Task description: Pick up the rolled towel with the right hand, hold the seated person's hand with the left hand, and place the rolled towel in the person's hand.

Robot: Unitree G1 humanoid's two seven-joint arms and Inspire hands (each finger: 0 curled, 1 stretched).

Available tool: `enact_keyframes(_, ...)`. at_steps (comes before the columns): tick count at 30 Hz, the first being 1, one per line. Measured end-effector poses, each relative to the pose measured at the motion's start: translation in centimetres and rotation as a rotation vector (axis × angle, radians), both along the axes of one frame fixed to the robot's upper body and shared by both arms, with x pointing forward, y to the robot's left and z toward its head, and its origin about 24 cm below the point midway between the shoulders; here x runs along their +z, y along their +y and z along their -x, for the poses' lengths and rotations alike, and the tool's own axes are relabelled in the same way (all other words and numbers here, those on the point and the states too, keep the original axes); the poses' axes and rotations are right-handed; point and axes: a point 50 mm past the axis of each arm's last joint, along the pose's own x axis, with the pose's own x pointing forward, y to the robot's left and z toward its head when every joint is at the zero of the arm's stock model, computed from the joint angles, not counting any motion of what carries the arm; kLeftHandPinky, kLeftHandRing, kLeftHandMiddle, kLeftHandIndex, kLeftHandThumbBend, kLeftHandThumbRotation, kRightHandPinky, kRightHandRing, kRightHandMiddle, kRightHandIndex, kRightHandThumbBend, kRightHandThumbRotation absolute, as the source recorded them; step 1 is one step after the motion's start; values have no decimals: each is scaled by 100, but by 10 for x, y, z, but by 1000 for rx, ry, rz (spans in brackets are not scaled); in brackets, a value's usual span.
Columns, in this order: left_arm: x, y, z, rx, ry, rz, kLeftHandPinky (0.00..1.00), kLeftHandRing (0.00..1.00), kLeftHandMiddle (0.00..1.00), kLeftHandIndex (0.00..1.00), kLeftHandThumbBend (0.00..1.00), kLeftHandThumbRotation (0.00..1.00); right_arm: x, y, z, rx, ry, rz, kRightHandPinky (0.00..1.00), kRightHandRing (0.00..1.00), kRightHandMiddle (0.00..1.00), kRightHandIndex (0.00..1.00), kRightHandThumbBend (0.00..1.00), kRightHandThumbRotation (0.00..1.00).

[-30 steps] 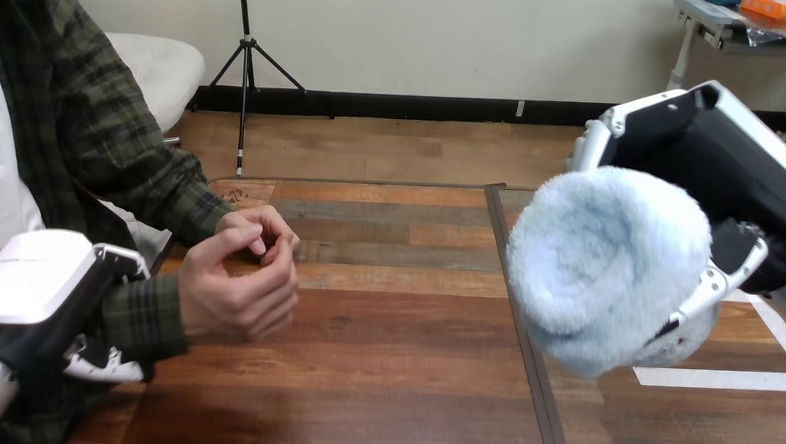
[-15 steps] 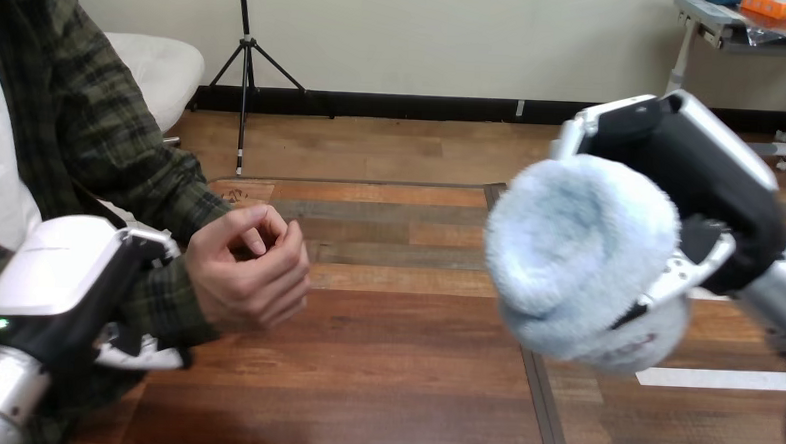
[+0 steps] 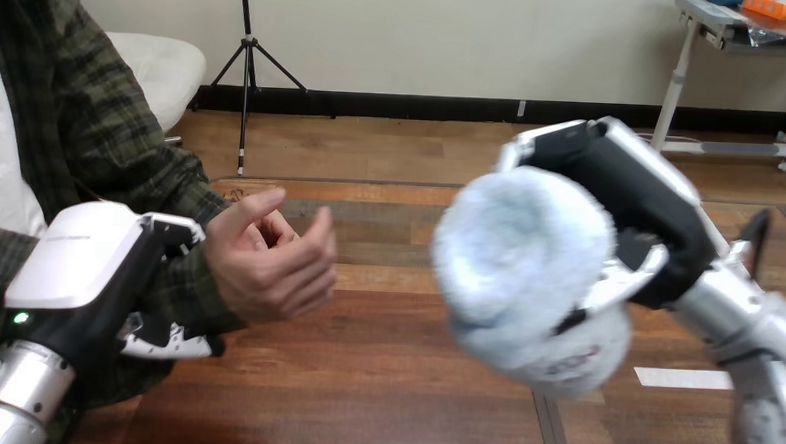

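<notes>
Your right hand [image 3: 635, 208] is closed round the rolled towel [image 3: 522, 273] and carries it in the air over the tabletop [image 3: 362, 381], right of centre. Your left hand [image 3: 87, 269] sits at the person's wrist [image 3: 191, 293] at the view's left. Its thumb side lies over the sleeve and its fingers [image 3: 168, 344] curl beneath, so read it as gripping the wrist. The person's hand [image 3: 267, 262] is held off the wood, loosely cupped, with the opening turned toward the view's right. The key relation is that the towel lies to the right of that cupped hand and much higher up, apart from it, with bare planks between. The roll shows its round end toward the camera and a little to the left, so its long axis likely runs back into your right palm. Expect to turn it before it will lie across the person's palm. The right hand is the only one free to close the gap. The surface is dark wooden planks with a seam [image 3: 545, 429] and a white tape strip [image 3: 682, 378] under the right arm. Nothing stands in the path between towel and hand.
</notes>
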Motion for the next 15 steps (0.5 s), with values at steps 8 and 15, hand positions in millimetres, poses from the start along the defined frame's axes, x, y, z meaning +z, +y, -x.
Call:
enact_keyframes(8, 5, -6, 0, -9, -16, 46, 34, 38, 43, 43, 92, 0, -9, 12, -6, 5, 5, 10, 16, 22, 28, 34, 77, 0)
enact_keyframes(15, 9, -12, -1, -20, -24, 63, 34, 38, 43, 43, 92, 0, -13, 19, -13, 2, 10, 19, 15, 21, 27, 33, 77, 0)
